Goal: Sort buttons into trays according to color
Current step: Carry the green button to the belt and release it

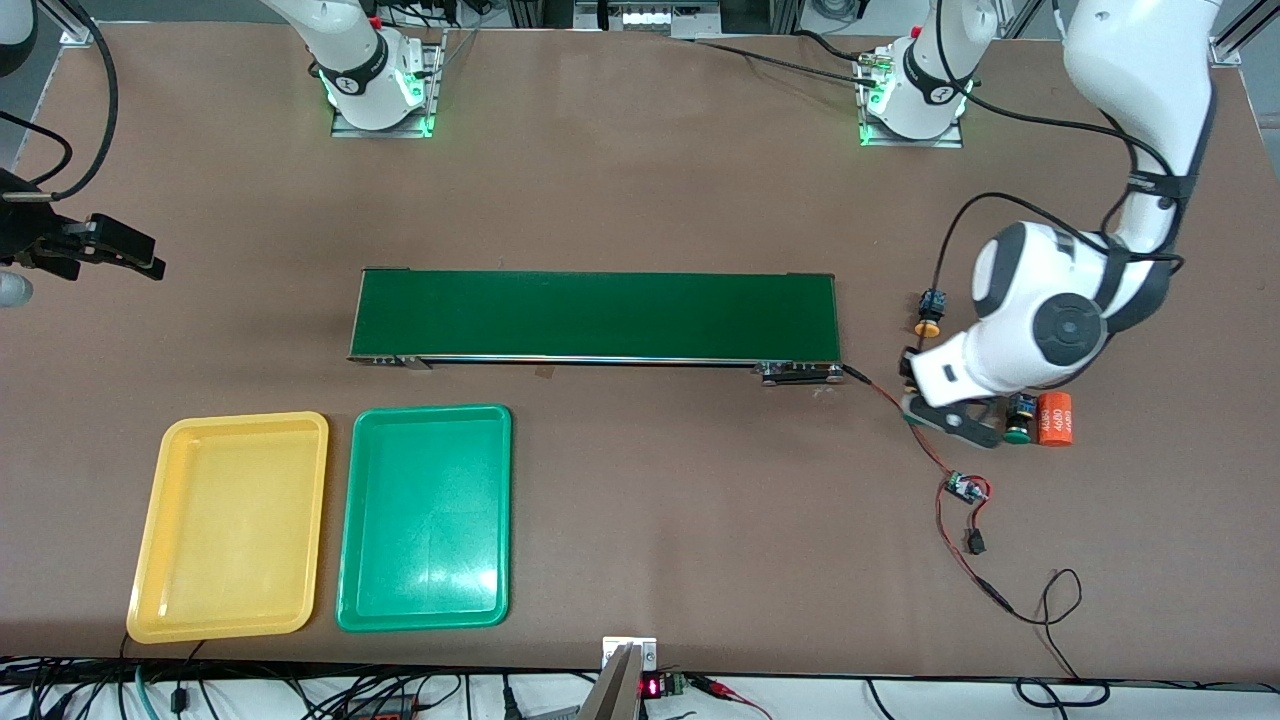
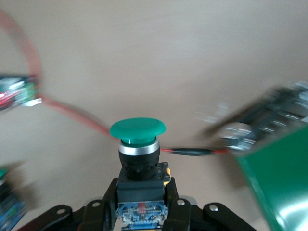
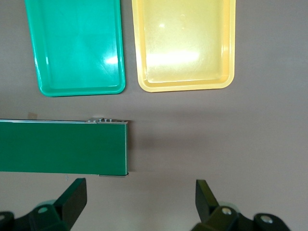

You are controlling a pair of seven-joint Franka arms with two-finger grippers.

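Left gripper (image 2: 142, 211) clamped on body of green-capped button (image 2: 138, 131), low over table past left-arm end of conveyor belt (image 1: 596, 315). Risk: button twisting in narrow grip; red wire (image 1: 935, 470) just beside, likely snag. Orange cylinder (image 1: 1053, 418) close by. Green tray (image 1: 424, 518) and yellow tray (image 1: 230, 527) well apart from it, table between bare but for red wire and small circuit board. Right gripper (image 3: 139, 204) waited, fingers spread, holding nothing, over table near belt's right-arm end.

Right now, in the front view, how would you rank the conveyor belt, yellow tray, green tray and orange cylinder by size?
1. Conveyor belt, largest.
2. Yellow tray and green tray: they look alike, so no ranking.
3. Orange cylinder, smallest.
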